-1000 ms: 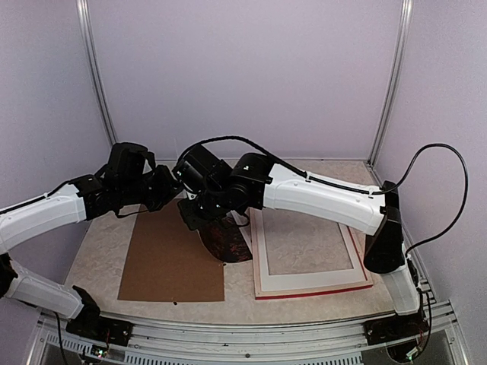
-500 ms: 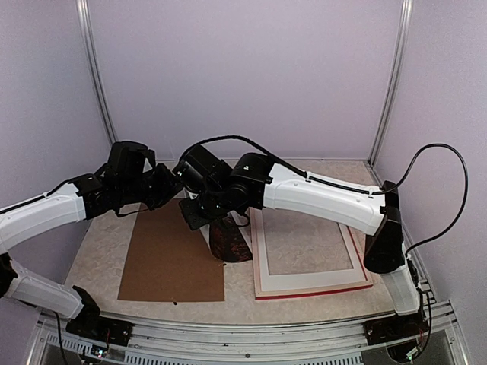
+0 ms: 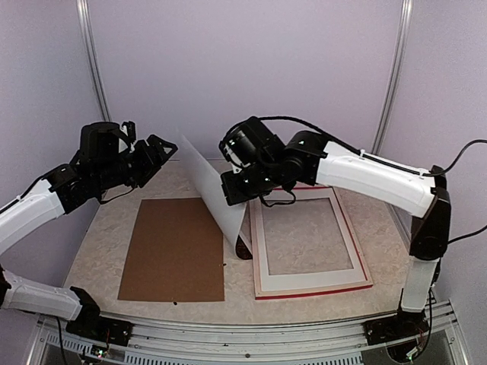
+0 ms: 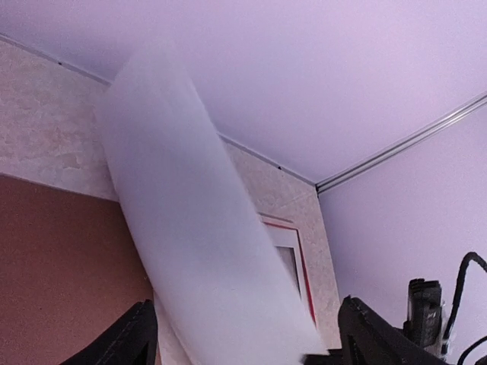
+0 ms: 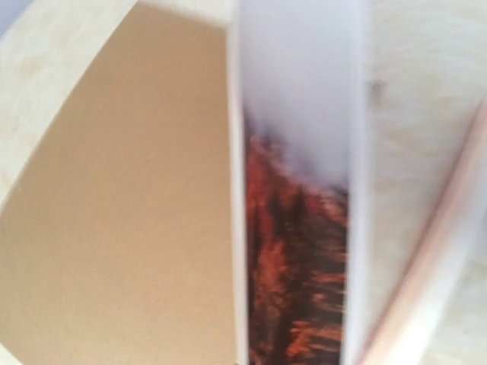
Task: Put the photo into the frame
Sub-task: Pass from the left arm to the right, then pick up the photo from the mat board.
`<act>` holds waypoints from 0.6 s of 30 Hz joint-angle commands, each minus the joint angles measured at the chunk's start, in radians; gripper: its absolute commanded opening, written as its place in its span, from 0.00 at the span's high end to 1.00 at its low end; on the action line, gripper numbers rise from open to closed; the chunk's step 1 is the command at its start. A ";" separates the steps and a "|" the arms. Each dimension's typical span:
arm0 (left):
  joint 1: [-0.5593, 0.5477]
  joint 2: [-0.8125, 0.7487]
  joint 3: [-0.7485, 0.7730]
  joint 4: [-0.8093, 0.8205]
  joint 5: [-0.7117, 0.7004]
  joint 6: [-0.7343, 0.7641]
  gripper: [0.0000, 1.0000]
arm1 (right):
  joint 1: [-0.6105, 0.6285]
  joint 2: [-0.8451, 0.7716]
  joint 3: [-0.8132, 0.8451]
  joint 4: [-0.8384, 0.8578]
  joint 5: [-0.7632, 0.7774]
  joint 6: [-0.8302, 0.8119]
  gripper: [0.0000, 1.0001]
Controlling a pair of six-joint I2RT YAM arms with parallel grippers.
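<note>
Right gripper (image 3: 230, 194): jaws clamped on one long edge of the photo (image 3: 213, 190), a thin rectangular print of dark red-orange foliage fading to grey-white mist. The top view shows its plain white back.

Photo hangs steeply tilted. Upper end is up in the air toward the left arm; the lower, dark end is at or just above the mottled beige tabletop (image 3: 91, 243), cannot tell which. It sits between the flat brown backing board (image 3: 173, 247) and the frame.

Left gripper (image 3: 161, 148): fingers spread wide, holding nothing, just beside the photo's raised end.

The large rectangular frame (image 3: 356, 255), pale wood with a red outer edge, lies flat just right of the photo; photo not yet in it.

Risks, as I judge them:
- Single-edge pinch on a floppy sheet: may sag, curl or slip when swung over.
- Low corner may catch on the frame's near rail and crease.
- Coming down askew, it would rest on the rails instead of in the opening.
</note>
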 commanded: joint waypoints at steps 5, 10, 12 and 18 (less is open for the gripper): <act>0.035 -0.070 0.019 -0.046 -0.052 0.085 0.12 | -0.214 -0.398 -0.409 0.154 -0.103 0.103 1.00; 0.034 -0.044 0.000 -0.026 -0.032 0.091 0.12 | -0.391 -0.594 -0.679 0.193 -0.181 0.150 1.00; 0.030 -0.029 0.000 -0.023 -0.024 0.091 0.12 | -0.445 -0.650 -0.762 0.184 -0.195 0.159 1.00; 0.016 0.012 0.007 -0.010 -0.012 0.097 0.11 | -0.583 -0.755 -0.948 0.144 -0.218 0.157 1.00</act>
